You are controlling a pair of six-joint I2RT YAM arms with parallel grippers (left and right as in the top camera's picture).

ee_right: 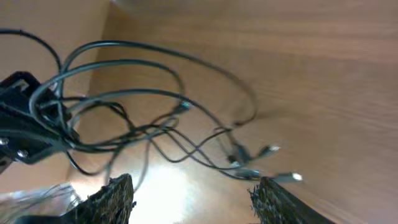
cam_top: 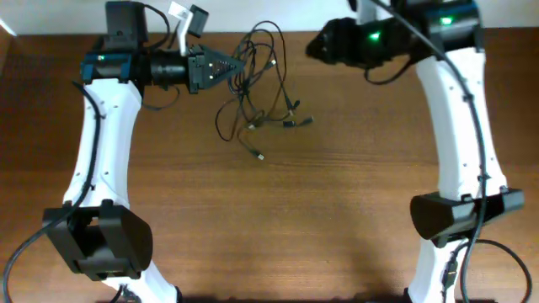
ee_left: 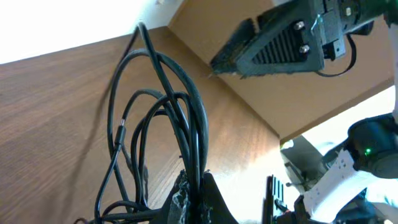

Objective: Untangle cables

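The cables (cam_top: 261,88) are thin black cords in a loose tangle over the back middle of the table, with small plug ends (cam_top: 299,120) hanging to the right. My left gripper (cam_top: 234,66) is shut on several strands at the tangle's left edge; in the left wrist view the cords (ee_left: 186,124) run out of its jaws (ee_left: 199,186). My right gripper (cam_top: 313,46) is open and empty, hovering right of the tangle. In the right wrist view its fingers (ee_right: 193,199) stand wide apart, with the cables (ee_right: 155,118) and metallic plugs (ee_right: 273,163) beyond them.
The table (cam_top: 337,185) is brown wood. A white wall edge runs along the back. Both arm bases (cam_top: 101,240) (cam_top: 459,215) stand near the front. A white clip part (cam_top: 187,17) sits behind my left wrist.
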